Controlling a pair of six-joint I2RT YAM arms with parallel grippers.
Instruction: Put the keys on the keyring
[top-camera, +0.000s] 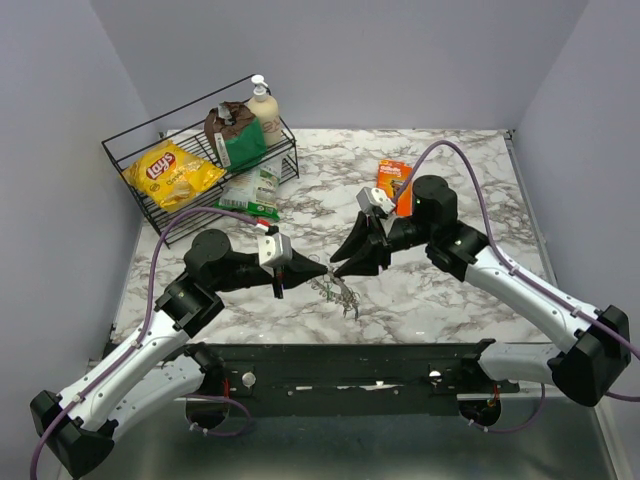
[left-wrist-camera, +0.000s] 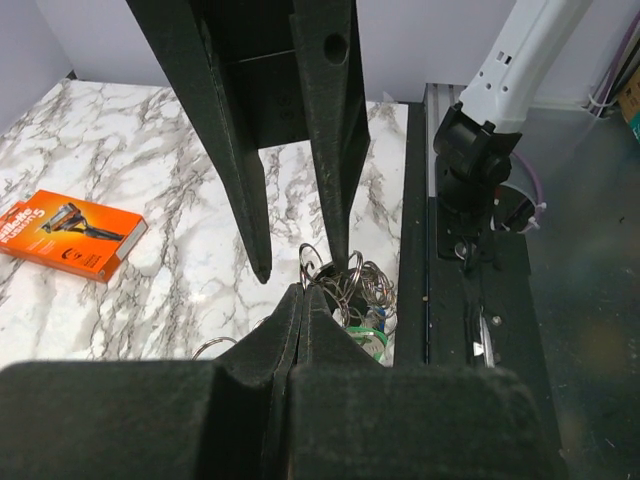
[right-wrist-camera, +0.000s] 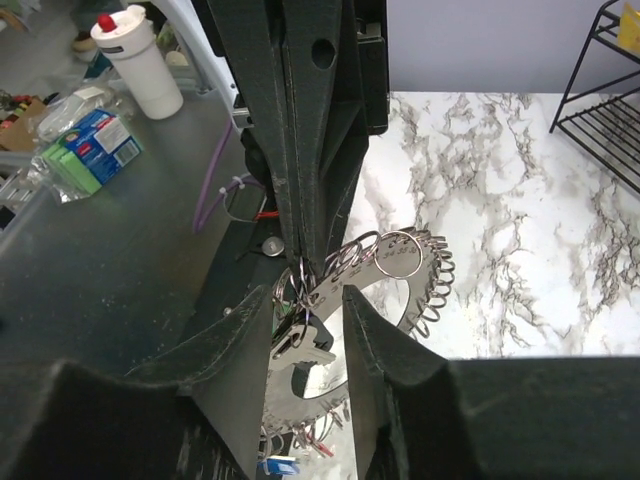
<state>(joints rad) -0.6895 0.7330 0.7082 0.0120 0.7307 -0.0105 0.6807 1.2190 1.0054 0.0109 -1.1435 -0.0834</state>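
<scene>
A marbled table (top-camera: 440, 290) bore a wire basket (top-camera: 105, 150) far left; an orange box (top-camera: 391, 177) mid-back; a green packet (top-camera: 252, 192) beside the basket.

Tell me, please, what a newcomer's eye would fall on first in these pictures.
First, two black pairs of jaws meet tip to tip near the front edge of the marble table: the left jaws pinch a bristling silver keyring, and the right jaws stand open astride it. Next come the yellow Lay's bag in the wire basket at the far left, and the orange Gillette box behind the right arm.

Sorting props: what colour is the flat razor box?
Flat cardboard box: orange, clearest in left wrist view.
</scene>
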